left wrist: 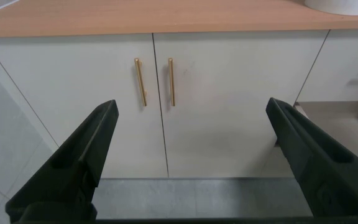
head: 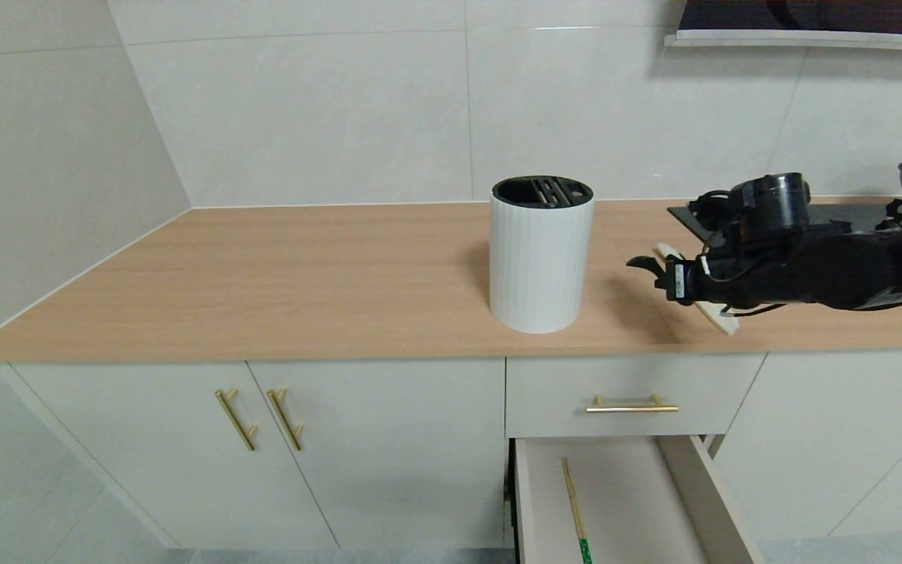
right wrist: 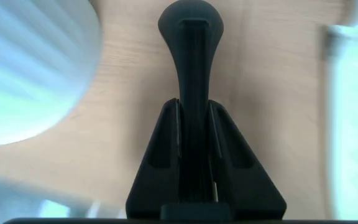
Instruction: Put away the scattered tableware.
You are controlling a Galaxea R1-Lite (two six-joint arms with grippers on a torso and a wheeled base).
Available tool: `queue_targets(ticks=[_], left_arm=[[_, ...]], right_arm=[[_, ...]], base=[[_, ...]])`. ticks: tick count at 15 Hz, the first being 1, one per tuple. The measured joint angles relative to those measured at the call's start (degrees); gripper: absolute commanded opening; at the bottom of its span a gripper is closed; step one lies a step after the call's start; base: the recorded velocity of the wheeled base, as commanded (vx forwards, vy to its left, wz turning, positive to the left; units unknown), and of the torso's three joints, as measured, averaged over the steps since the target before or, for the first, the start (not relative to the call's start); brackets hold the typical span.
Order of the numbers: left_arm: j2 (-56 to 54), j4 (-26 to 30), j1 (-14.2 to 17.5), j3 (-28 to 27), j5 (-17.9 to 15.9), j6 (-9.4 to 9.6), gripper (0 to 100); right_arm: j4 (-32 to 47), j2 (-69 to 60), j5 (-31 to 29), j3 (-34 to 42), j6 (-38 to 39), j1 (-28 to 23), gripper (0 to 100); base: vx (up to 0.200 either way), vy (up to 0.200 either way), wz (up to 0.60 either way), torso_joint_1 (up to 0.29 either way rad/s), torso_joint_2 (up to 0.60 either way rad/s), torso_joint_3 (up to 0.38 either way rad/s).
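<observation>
Right now my right jaws are closed on a dark handle, hanging over the tabletop [head: 302,274] to the right of the white ribbed holder [head: 541,258], apart from it. A pale utensil [head: 723,319] lies flat on the tabletop beneath that arm. Down below, the drawer [head: 623,501] stands open, one chopstick [head: 574,505] inside. My left jaws are spread wide, facing the cabinet doors [left wrist: 160,118].

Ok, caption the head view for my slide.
Right end effector hovers beside the white holder; drawer below open.
</observation>
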Motion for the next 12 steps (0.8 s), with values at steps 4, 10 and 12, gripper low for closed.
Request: queue_targets(ticks=[4,10,12], left_arm=[[0.0,0.0,0.0,0.0,0.0,0.0,100],[0.0,0.0,0.0,0.0,0.0,0.0,100],[0.0,0.0,0.0,0.0,0.0,-0.02,100]], right_arm=[[7.7,-17.4,-2.5,15.7,2.2,1.7,0],[12.2,-31.8,-2.9,33.9,3.6,4.5,0],[10.4,-32.7,-2.8,35.7,3.4,4.9,0]], base=[[0.0,0.0,0.0,0.0,0.0,0.0],[0.0,0.0,0.0,0.0,0.0,0.0],[0.0,0.0,0.0,0.0,0.0,0.0]])
